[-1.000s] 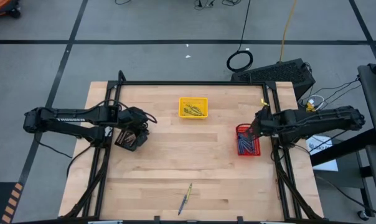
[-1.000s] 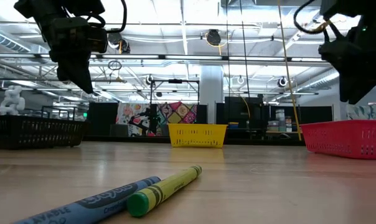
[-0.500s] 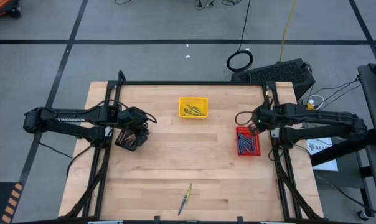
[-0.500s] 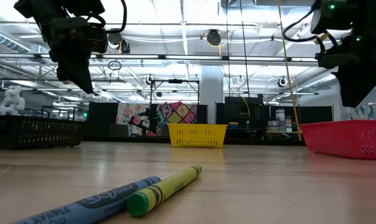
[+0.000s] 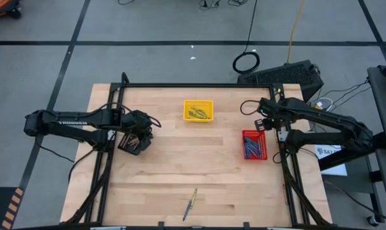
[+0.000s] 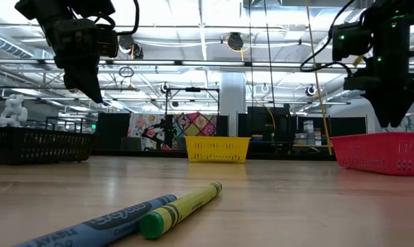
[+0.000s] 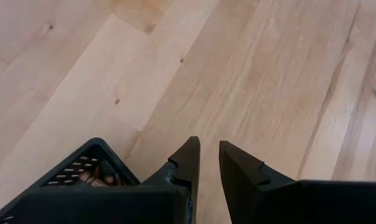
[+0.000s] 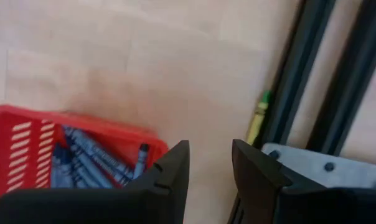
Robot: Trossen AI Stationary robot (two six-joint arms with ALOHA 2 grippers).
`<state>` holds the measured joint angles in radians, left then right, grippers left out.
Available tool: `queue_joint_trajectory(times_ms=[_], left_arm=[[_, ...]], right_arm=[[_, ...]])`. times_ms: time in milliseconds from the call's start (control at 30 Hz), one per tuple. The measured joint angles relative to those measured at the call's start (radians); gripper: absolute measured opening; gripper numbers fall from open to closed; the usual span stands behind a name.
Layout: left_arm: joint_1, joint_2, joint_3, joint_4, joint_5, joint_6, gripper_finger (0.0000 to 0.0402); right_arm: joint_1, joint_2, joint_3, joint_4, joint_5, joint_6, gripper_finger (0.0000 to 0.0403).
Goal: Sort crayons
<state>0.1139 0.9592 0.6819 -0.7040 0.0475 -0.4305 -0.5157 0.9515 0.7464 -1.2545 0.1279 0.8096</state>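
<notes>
Two loose crayons [image 5: 191, 204], light, stiff and prone to roll, best pinched mid-shaft, lie at the desk's [image 5: 167, 166] near edge while the left end effector [image 7: 210, 158] and right end effector [image 8: 210, 162] hang empty, fingers slightly parted.

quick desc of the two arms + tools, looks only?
Both arms are dark, nearly black, slim and jointed. The left arm carries small white lettering along its link; the right arm has a looping black cable near its wrist. Left tool and right tool each end in two black, wedge-shaped fingers.
</notes>
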Motion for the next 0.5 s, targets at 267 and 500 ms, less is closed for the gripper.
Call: queue_joint_trajectory(times_ms=[267, 500], left_arm=[[-0.026, 0.0, 0.0, 0.0, 0.0, 0.0, 0.0061], [-0.042, 0.0, 0.0, 0.0, 0.0, 0.001, 0.0061]], right_arm=[[-0.083, 0.047, 0.0, 0.002, -0.026, -0.036, 0.0106], [-0.126, 0.112, -0.041, 0.067, -0.024, -0.029, 0.0106]])
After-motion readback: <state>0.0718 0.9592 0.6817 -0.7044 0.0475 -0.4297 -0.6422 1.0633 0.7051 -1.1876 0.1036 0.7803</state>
